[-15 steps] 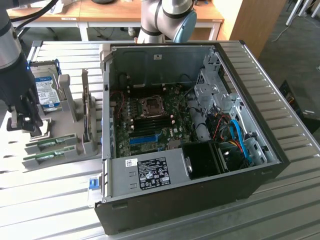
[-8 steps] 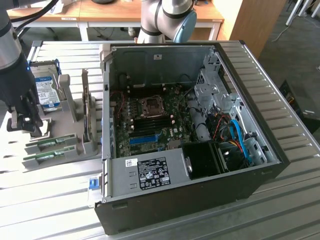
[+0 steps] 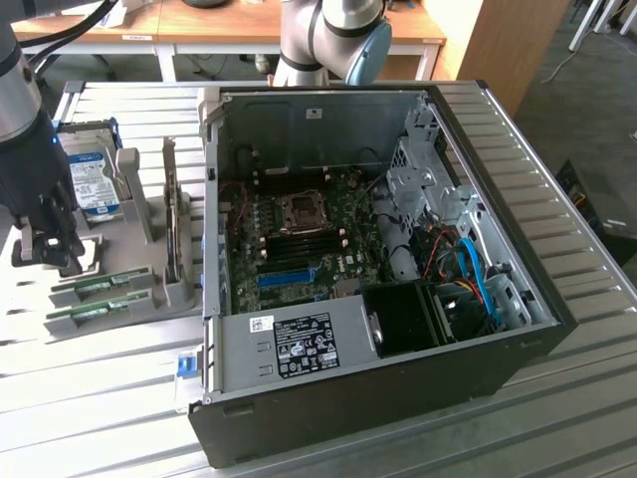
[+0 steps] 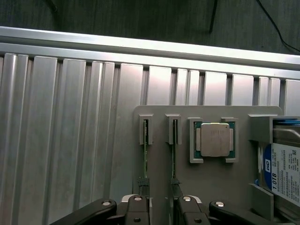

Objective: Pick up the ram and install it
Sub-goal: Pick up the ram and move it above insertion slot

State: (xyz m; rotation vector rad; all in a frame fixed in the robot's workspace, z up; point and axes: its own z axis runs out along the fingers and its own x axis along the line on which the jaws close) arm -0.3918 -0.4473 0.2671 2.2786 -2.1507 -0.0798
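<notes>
Two sticks of ram (image 3: 100,287) stand on edge in the slots of a grey holder (image 3: 139,274) at the exterior view's left, beside the computer case. In the wrist view they show as thin green edges, one ram stick (image 4: 146,157) and its neighbour (image 4: 174,157) side by side. My gripper (image 3: 58,261) hangs open just above the holder, close to the sticks, with nothing between its black fingers (image 4: 136,212). In the wrist view the gripper (image 4: 161,213) sits over the near ends of the two sticks.
A square silver processor (image 4: 215,139) and a hard drive (image 4: 287,171) with a blue-white label share the holder. The open computer case (image 3: 478,358) lies on the ribbed metal table (image 3: 90,398), motherboard (image 3: 299,234) exposed. A second robot arm (image 3: 333,35) stands behind it.
</notes>
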